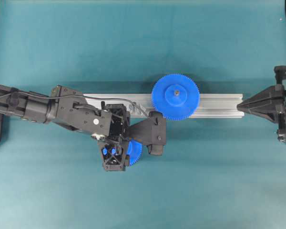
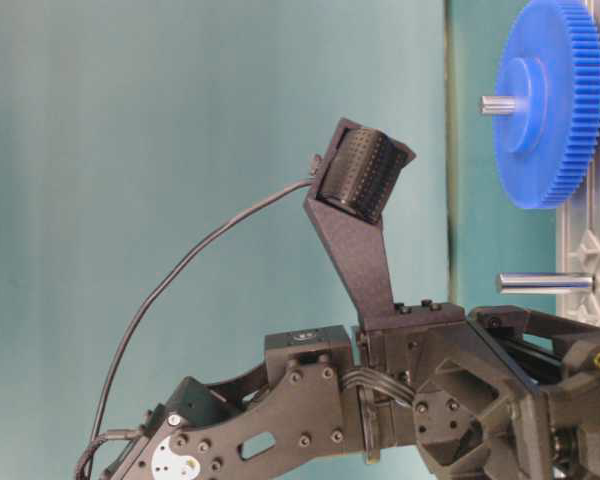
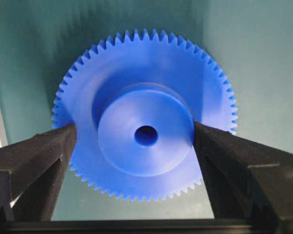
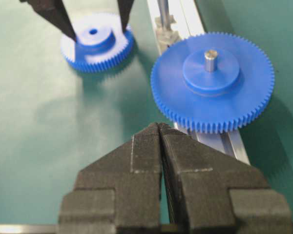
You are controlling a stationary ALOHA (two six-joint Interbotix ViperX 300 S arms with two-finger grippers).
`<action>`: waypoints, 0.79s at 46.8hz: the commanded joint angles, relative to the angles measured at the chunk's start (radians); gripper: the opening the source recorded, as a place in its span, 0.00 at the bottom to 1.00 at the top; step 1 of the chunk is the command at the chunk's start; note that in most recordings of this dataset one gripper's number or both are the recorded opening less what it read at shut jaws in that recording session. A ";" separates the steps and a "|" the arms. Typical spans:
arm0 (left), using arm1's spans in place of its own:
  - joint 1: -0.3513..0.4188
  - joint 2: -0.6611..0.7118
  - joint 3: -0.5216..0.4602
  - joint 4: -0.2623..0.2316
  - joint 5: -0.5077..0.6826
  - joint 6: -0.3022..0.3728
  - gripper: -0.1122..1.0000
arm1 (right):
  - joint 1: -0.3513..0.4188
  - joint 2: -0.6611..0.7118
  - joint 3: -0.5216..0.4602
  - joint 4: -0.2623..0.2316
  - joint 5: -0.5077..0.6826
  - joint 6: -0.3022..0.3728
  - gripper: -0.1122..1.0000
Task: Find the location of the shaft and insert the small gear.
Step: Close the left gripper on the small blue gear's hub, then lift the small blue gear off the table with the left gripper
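Note:
The small gear (image 3: 146, 97), blue with a raised hub and dark centre hole, lies flat on the green mat (image 4: 34, 126) in front of the rail. It also shows in the right wrist view as the small gear (image 4: 95, 44), and in the overhead view the left arm half covers the small gear (image 1: 135, 151). My left gripper (image 3: 134, 127) hangs over it, open, one finger on each side of the hub. The right-hand finger (image 3: 234, 165) is at the hub's edge; the other stands apart. The shaft (image 4: 163, 12) is a bare steel pin on the rail, seen also as the shaft (image 2: 545, 283). My right gripper (image 4: 159, 126) is shut and empty.
A larger blue gear (image 1: 175, 97) sits on its own pin on the aluminium rail (image 1: 219, 105), just right of the bare shaft. The left arm (image 1: 62, 112) lies across the rail's left end. The right gripper (image 1: 243, 104) rests at the rail's right end.

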 commanded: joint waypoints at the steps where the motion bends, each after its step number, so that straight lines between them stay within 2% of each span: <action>1: -0.002 -0.017 -0.015 0.002 -0.006 0.000 0.94 | -0.003 0.006 -0.011 -0.002 -0.009 0.012 0.13; 37: -0.003 -0.006 -0.012 0.002 -0.005 -0.008 0.93 | -0.003 0.006 -0.011 -0.002 -0.009 0.012 0.13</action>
